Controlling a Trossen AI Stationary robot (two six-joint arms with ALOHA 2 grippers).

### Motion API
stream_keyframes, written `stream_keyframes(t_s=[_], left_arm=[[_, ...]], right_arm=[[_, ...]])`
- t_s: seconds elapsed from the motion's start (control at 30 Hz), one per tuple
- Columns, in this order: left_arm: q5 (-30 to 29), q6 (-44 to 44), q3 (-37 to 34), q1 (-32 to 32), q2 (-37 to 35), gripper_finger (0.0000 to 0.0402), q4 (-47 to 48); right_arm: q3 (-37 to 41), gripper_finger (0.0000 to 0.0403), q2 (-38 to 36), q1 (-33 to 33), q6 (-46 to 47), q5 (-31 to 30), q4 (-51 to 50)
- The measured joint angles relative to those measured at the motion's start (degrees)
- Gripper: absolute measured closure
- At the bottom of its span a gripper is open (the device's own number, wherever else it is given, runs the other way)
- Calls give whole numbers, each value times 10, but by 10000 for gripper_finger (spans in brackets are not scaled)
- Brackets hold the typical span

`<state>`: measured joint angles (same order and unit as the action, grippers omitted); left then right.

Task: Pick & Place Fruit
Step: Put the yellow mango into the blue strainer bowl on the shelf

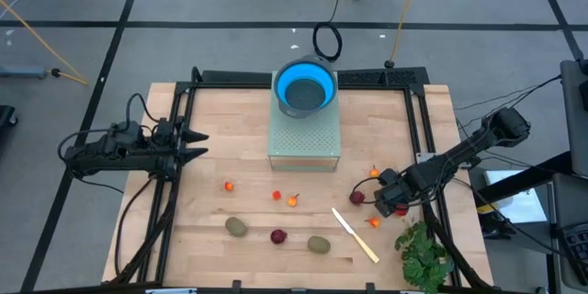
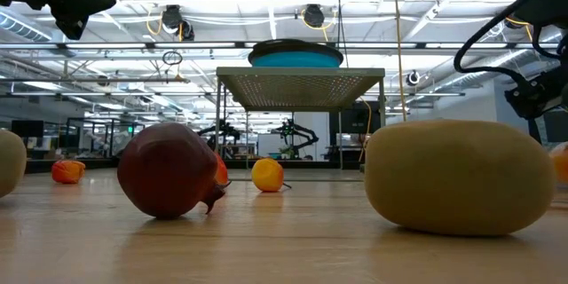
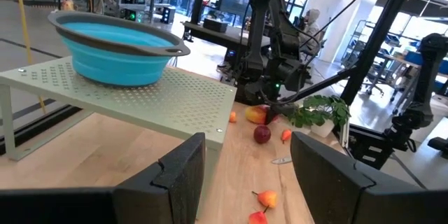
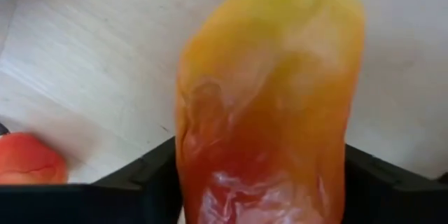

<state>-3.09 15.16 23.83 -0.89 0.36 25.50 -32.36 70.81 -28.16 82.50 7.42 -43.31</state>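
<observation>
Gripping mango [image 4: 269, 105] | right pincer [image 1: 393, 204] | fingertips hidden beneath fruit

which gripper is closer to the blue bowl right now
Left. The left gripper hovers inside the table's left edge, level with the rack under the blue bowl. The right gripper is farther, down among the fruit, around a yellow-red piece.

Glossy smooth fruit [image 4: 269, 98] on matt pale wooden table [image 1: 202, 239], perforated metal stand [image 1: 304, 136].

Both arms are dark, jointed and cable-trailed; the left tool [image 1: 195, 144] ends in two pointed black fingers [image 3: 178, 175].
</observation>
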Motion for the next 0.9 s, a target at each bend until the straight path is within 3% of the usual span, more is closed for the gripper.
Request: stream_keyframes(t_s=[0.1, 0.37, 0.53, 0.9], left_arm=[[0, 0, 0, 0, 0, 190, 0], [0, 0, 0, 0, 0, 190, 0], [0, 4, 0, 0, 0, 190, 0], [0, 7, 0, 0, 0, 190, 0]], right_arm=[[0, 180, 0, 0, 12, 0, 1], [2, 156, -24, 13, 28, 3, 12], [0, 167, -76, 24, 25, -3, 46], [0, 174, -230, 27, 41, -158, 133]])
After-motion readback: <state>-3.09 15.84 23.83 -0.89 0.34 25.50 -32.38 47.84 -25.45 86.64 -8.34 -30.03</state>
